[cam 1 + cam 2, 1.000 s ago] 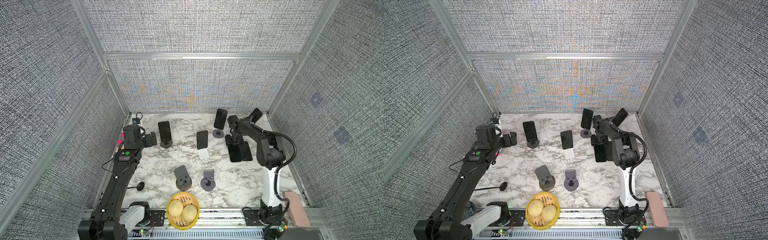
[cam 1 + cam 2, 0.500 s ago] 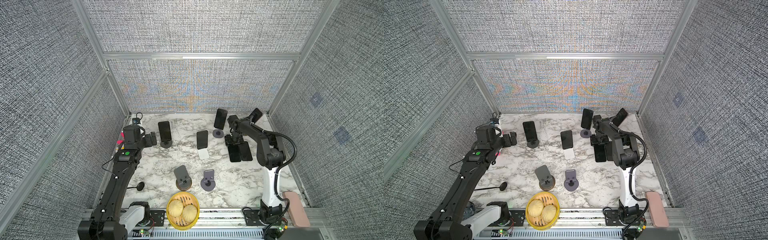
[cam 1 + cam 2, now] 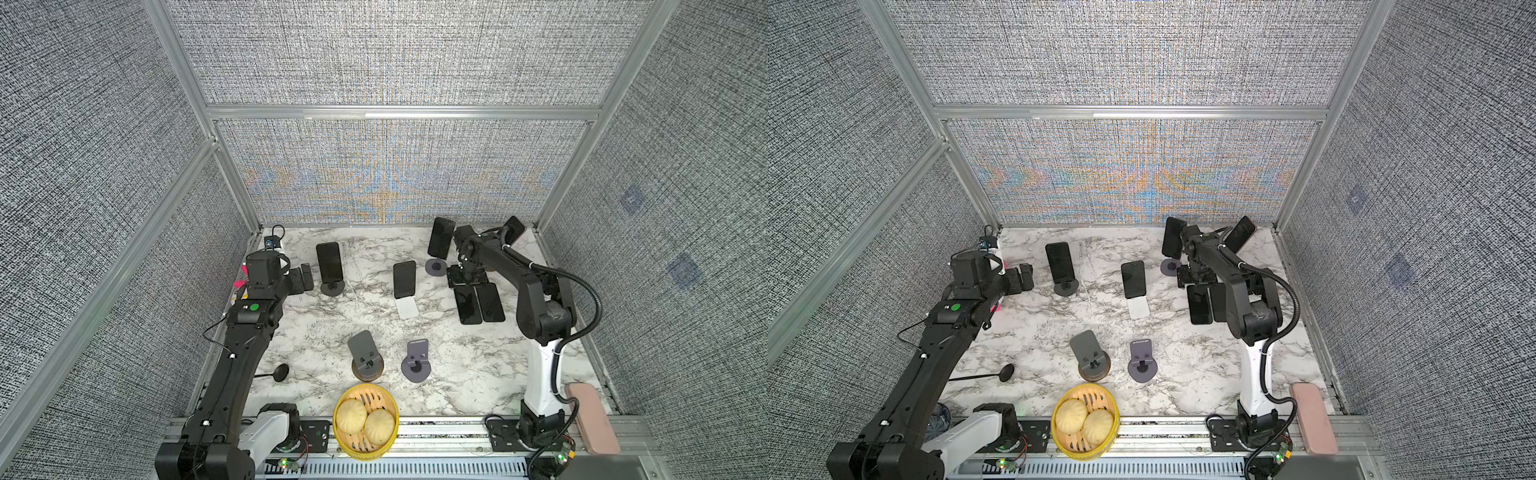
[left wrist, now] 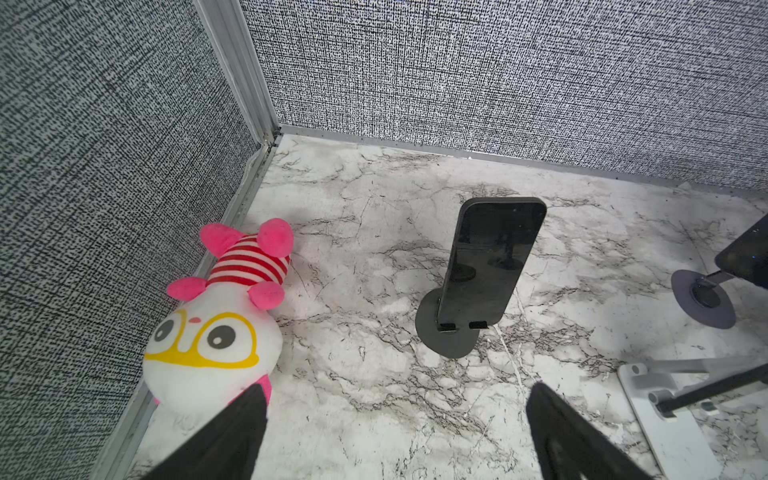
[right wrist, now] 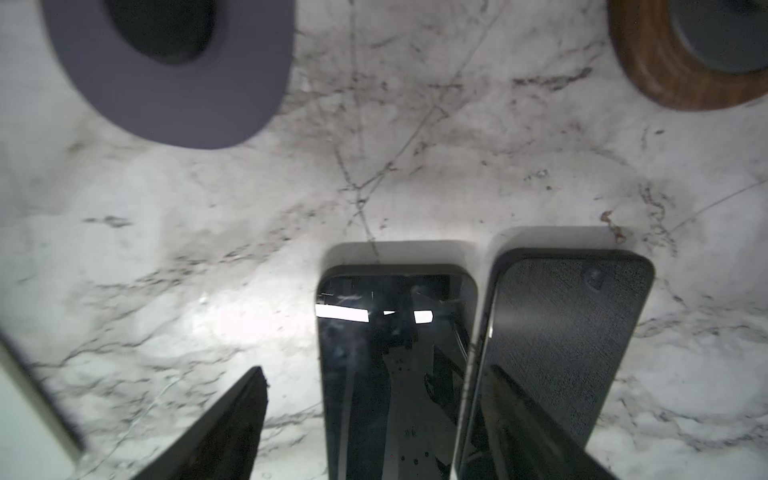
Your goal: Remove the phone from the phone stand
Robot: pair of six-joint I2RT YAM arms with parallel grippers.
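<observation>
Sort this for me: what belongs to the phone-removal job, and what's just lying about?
Job: phones on stands, flat phones, empty stands.
Lying about: bun steamer, spoon, plush toy, pink pad.

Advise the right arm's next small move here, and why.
Probably lift the right gripper straight up. Its jaws stand open around the phone, which lies flat on the marble table beside a second flat phone, so the release looks done. A sideways exit might nudge either one. An upright phone waits on its stand nearby.
</observation>
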